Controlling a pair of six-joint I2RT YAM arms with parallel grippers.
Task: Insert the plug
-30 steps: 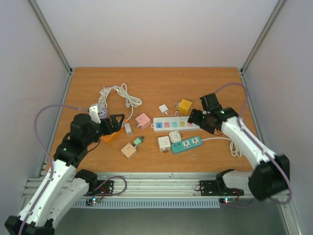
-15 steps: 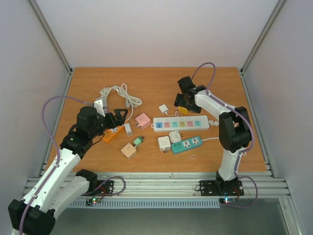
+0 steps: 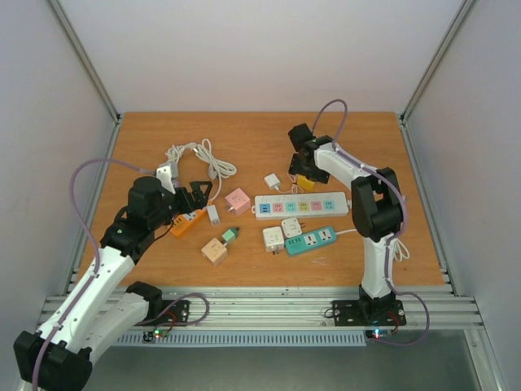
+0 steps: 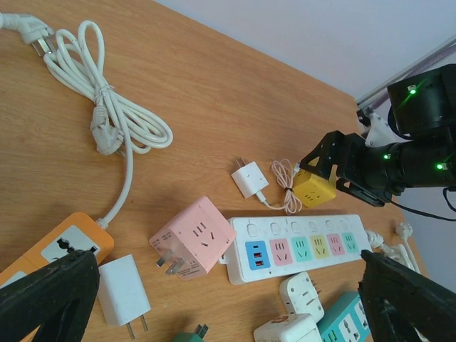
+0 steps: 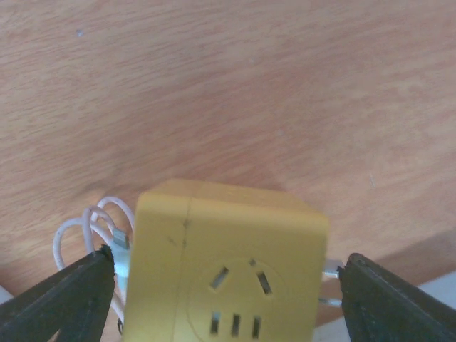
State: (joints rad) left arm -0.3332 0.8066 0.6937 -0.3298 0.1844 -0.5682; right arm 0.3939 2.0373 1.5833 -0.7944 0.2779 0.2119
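Observation:
A yellow cube socket (image 5: 228, 271) with a plug on its side sits on the table, just behind the white power strip (image 3: 301, 205) with coloured sockets. My right gripper (image 5: 228, 306) is open and straddles the yellow cube, one finger on each side with small gaps. In the top view the right gripper (image 3: 305, 173) hangs over the cube (image 3: 308, 177). My left gripper (image 3: 198, 199) is open and empty, high over the orange power strip (image 3: 183, 224). In the left wrist view the left gripper (image 4: 228, 303) faces the pink cube adapter (image 4: 194, 237) and the white strip (image 4: 306, 246).
A coiled white cable (image 3: 195, 159) lies at the back left. A white charger (image 3: 212, 215), a beige cube (image 3: 214, 251), a green plug (image 3: 230, 235), two white adapters (image 3: 281, 234), a teal strip (image 3: 311, 240) and a small white charger (image 3: 272, 181) crowd the middle.
My right arm has swung from the right end of the white strip back and left, down over the yellow cube. My left gripper has shifted slightly back.

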